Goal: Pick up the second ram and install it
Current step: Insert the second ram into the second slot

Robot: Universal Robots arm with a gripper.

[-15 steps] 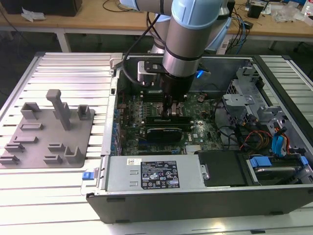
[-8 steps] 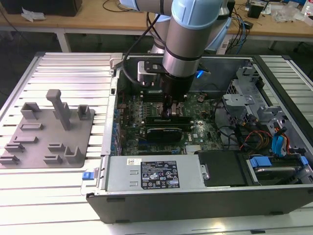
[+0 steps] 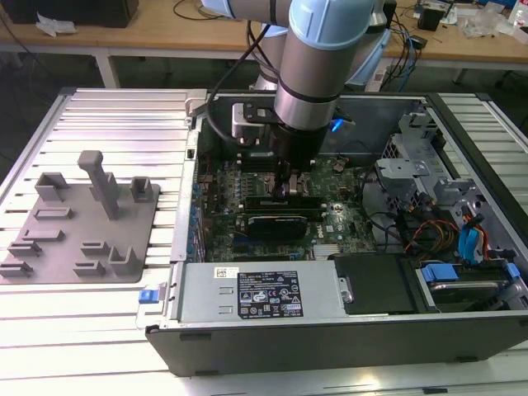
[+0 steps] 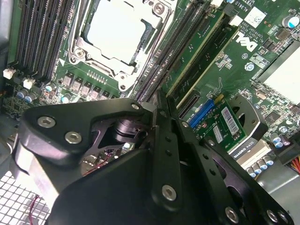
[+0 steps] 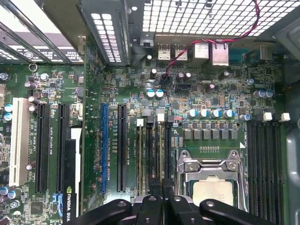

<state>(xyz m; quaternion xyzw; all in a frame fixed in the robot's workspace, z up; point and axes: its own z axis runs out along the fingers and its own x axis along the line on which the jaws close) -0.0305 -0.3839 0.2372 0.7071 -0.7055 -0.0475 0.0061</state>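
tabletop (image 3: 99,107): ribbed aluminium, pale and hard, carrying everything.
computer case (image 3: 330,338): open dark steel box, toward the exterior view's right.
arm (image 3: 326,49): smooth grey-and-blue tube reaching straight down into the case.
fixture (image 3: 74,239): matt grey plastic plate with pegs and pockets, at the exterior view's left.
motherboard (image 5: 211,93): flat green board, crowded with small parts.
CPU socket (image 5: 211,183): square, with a bright metal frame.
ram slots (image 5: 157,150): long, narrow black plastic, just beside the socket.
tool (image 5: 161,190): black metal fingers drawn together, tips low over those slots.
second ram: I judge it to be at the tool's tips, edge-on. I cannot tell whether it is clamped there or already seated.
handling: probably light, stiff, thin and fragile, so best held by its bare long edges, clear of chips and contacts.
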